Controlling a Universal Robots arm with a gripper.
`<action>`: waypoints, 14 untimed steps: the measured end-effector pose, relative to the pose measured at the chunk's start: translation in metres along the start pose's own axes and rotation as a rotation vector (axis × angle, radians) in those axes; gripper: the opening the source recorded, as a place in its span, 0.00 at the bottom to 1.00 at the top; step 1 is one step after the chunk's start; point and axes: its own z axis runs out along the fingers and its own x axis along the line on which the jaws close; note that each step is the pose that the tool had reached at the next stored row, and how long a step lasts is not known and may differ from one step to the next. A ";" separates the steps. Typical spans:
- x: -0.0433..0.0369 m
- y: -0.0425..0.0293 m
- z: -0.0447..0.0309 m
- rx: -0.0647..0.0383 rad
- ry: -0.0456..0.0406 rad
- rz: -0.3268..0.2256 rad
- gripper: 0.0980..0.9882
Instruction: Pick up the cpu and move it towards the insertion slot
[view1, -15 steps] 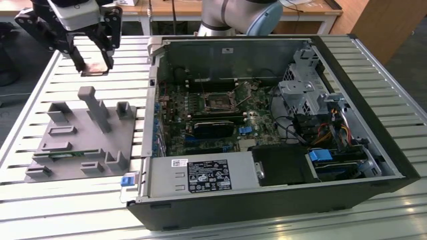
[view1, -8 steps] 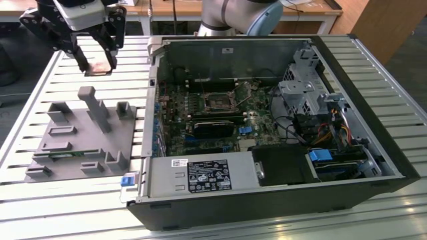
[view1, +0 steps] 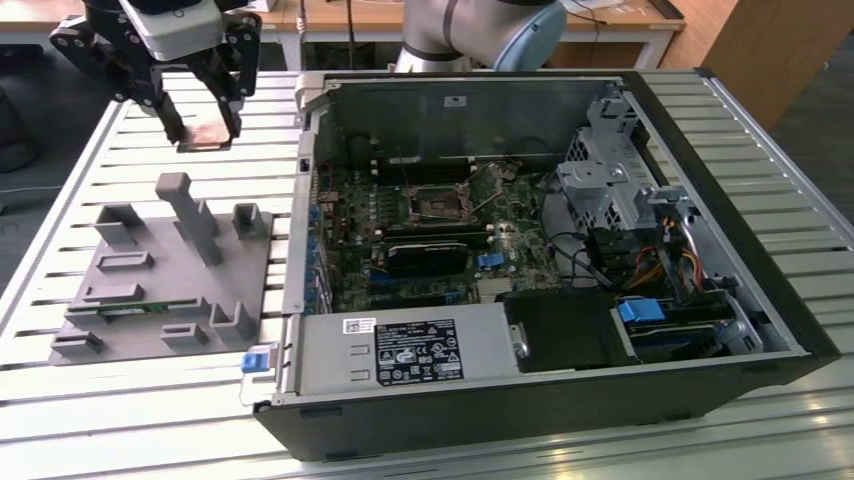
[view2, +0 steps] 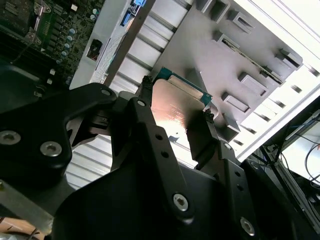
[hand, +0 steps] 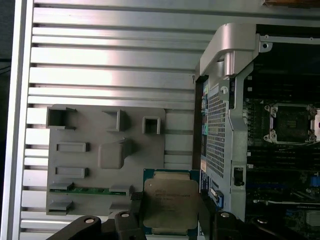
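Jaws of the gripper (view1: 203, 128) pinched the cpu (hand: 171, 205) by two opposite edges, flat face level, lifted clear above the slatted worktop (view1: 120, 150) beyond the grey fixture (view1: 167, 275); the open socket (view1: 441, 203) lay well off toward the exterior view's right

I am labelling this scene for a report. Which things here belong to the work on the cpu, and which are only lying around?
Part of the job:
- cpu, held off the table
- claw, shut on the cpu
- empty processor socket in the open computer case

Only lying around:
- grey plastic fixture on the slatted table
- green memory strip in the fixture
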 end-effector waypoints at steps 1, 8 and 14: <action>-0.0008 0.0000 0.0000 0.000 0.0000 0.000 0.48; -0.0065 -0.0001 0.0001 0.000 0.0000 0.000 0.48; -0.0105 -0.0001 0.0000 0.000 0.0001 0.000 0.48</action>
